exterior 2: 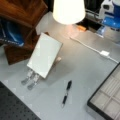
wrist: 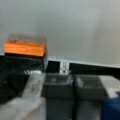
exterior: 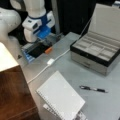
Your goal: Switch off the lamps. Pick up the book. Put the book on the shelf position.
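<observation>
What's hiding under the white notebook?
A perforated metal stand props up the tilted notebook; its feet stick out at the lower edge. The rest of the stand is covered. The gripper is far away, near the orange block.

Grey desk [exterior: 75, 72] carries everything. Large flat white spiral-bound notebook [exterior: 60, 97] leans tilted on a perforated metal strip stand [exterior 2: 30, 79], at a front view's bottom. Black pen [exterior: 93, 89] lies on the desk to its right, apart. Grey compartmented box with open lid [exterior: 96, 51] sits beyond the pen. Small white rectangular switch [exterior: 50, 61] on a thin white cord [exterior: 37, 74] lies between notebook and gripper [exterior: 41, 37]. Glossy reddish-brown wooden block [exterior: 13, 95] stands at the left. Off-white rounded lamp shade [exterior 2: 68, 10] stands behind the notebook.
</observation>
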Motion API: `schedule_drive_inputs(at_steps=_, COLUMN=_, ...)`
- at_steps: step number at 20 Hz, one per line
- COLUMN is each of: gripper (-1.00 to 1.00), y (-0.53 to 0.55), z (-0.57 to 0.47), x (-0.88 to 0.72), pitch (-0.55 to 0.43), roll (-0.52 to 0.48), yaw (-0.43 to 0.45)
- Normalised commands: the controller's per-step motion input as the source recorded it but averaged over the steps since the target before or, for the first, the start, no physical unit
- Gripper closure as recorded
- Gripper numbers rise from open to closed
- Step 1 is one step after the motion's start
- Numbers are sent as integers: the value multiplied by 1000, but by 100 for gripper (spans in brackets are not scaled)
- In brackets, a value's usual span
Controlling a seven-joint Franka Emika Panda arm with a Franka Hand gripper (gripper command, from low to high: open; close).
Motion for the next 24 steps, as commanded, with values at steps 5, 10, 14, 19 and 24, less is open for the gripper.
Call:
schedule_drive_inputs(at_steps=5, gripper=100, y=-13, z=-409, x=-479, pitch=-278, roll=-57, yaw=-74)
schedule_drive_inputs(at_steps=10, gripper=100, y=-89, z=-536, x=-527, pitch=-334, roll=14, yaw=-112)
schedule_drive_inputs(at_steps=14, gripper=100, y=-153, z=-592, x=-513, pitch=-389, roll=109, yaw=-115)
schedule_drive_inputs(at_steps=19, gripper=100, y=-227, z=-621, x=-526, pitch=-457, roll=191, yaw=-99)
schedule_drive_inputs(at_steps=24, gripper=100, y=-275, z=-588, x=-608, pitch=-494, roll=225, yaw=-92)
